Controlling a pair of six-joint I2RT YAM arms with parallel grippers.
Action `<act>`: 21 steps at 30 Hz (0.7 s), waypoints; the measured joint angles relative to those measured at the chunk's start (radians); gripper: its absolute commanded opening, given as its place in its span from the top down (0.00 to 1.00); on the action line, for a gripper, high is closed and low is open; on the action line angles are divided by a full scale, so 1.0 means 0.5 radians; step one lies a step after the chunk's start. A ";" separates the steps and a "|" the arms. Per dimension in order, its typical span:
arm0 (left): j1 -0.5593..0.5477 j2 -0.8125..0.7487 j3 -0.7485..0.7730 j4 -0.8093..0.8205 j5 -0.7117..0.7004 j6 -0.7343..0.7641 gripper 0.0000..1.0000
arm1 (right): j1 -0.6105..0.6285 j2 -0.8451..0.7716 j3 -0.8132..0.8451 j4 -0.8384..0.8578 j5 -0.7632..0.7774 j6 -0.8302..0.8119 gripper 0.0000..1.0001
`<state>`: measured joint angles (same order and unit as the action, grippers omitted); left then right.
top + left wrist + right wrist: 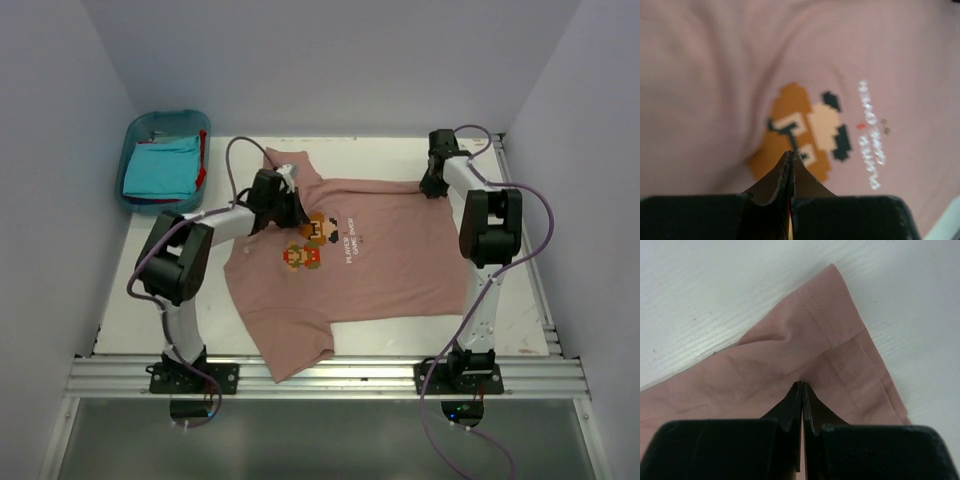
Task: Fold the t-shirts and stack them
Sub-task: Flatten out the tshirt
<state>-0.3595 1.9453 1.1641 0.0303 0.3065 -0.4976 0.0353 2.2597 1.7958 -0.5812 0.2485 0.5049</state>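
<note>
The pink t-shirt (pixel 340 270) is made of soft, matt cloth, and neat stitching is seen along its hem. The worktop (pixel 520 320) is painted white, and a fine grain like wood is seen on it. The blue bin (pixel 131 140) is made of shiny plastic. The left tool (pixel 791 156) and right tool (pixel 802 386) are finished in dull black. The front rail (pixel 330 372) is made of ridged, silvery metal.

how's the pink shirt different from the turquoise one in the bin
The pink t-shirt lies spread open on the table; the turquoise t-shirt sits folded in the blue bin. The pink one carries a pixel print; the turquoise one looks plain. Both are soft cloth.
</note>
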 measured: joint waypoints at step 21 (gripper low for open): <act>-0.564 0.476 0.410 0.230 0.108 -0.243 1.00 | -0.004 -0.020 0.078 0.002 -0.021 -0.018 1.00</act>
<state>-0.6415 2.1834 1.3693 0.1455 0.3603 -0.6189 0.0334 2.2498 1.8347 -0.5804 0.2379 0.4961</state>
